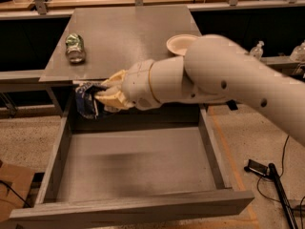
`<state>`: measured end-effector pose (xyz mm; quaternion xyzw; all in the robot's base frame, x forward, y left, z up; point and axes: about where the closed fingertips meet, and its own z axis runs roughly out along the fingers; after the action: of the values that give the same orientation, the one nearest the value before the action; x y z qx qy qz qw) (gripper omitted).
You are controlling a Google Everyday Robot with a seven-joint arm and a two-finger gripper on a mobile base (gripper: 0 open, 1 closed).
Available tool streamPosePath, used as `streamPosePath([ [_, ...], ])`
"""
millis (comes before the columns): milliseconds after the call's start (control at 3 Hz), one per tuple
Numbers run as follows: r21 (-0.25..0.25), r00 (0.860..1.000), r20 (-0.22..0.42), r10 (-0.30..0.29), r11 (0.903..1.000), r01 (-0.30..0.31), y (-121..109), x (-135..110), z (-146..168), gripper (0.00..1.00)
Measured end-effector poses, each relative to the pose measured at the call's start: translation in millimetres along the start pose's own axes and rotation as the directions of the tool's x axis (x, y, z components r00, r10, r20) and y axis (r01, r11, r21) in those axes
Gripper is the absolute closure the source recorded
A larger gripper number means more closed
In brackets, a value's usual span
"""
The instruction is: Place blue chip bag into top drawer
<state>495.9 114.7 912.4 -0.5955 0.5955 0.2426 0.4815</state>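
My claw [101,90] is clamped on the blue chip bag [83,104], its two pale fingers pinching the bag's right-hand side so that the crinkled navy foil sticks out to the left of them. I hold it just under the front edge of the counter [128,27], against the dark gap beneath the top, and over the back left corner of the top drawer [138,166]. The bag is up in the air, clear of the drawer's grey bottom. It sits close to the left side wall, and I cannot tell whether it brushes that wall. My arm [228,80] reaches in from the right, a thick white curve that crosses the counter's front right corner and covers part of what stands there. The drawer is pulled far out toward the camera, its plain bottom bare, its low side walls and flat front panel all in view. On the counter, a crushed green-and-silver can [75,47] lies near the left edge, well apart from the bag. A pale shallow bowl [178,43] stands toward the right, its near rim hidden behind my arm. To the right, beyond the counter, a clear plastic bottle [256,50] stands on a lower ledge. On the speckled floor at right lie a black device [258,167] and some cables, and a piece of brown cardboard [12,187] lies at the lower left.
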Motion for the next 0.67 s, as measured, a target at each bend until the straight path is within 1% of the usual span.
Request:
streamPosePath([
  [333, 0.03, 0.998, -0.024, 0.062, 0.9976, -0.062, 4, 55, 27, 1.0],
  [667, 0.07, 0.984, -0.037, 0.172, 0.9831, -0.169, 6, 108, 48, 0.84],
])
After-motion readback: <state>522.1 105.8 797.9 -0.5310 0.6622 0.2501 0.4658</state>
